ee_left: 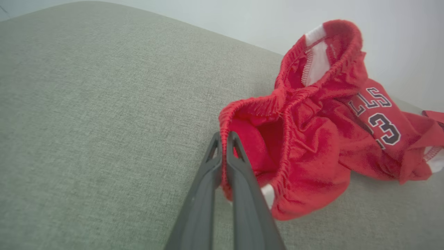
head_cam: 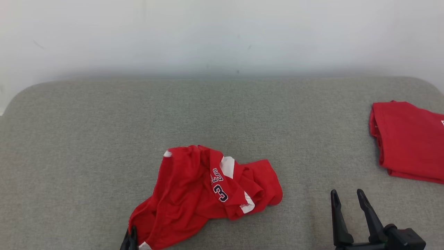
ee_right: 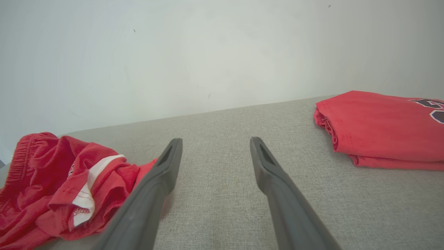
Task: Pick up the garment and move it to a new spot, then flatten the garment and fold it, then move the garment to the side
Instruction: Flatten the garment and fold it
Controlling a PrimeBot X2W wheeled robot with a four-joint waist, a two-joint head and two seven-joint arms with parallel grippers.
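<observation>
The left gripper [ee_left: 224,137] is pinched tight on the elastic waistband of the crumpled red garment [head_cam: 194,187] — which sprawls from its tips toward one o'clock — while the right gripper [head_cam: 347,193], spread wide and empty, stands at the garment's four o'clock.

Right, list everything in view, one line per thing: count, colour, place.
crumpled garment: 1, red with white trim and dark lettering, front middle of the surface, slightly to the robot's left
folded garment: 1, red, right edge of the surface, lying flat
padded surface: 1, grey fabric, under both garments
wall: 1, off-white, behind the surface
left gripper: 1, dark, front left, shut on the elastic hem of the crumpled garment
right gripper: 1, dark, front right, open, holding nothing, apart from both garments
</observation>
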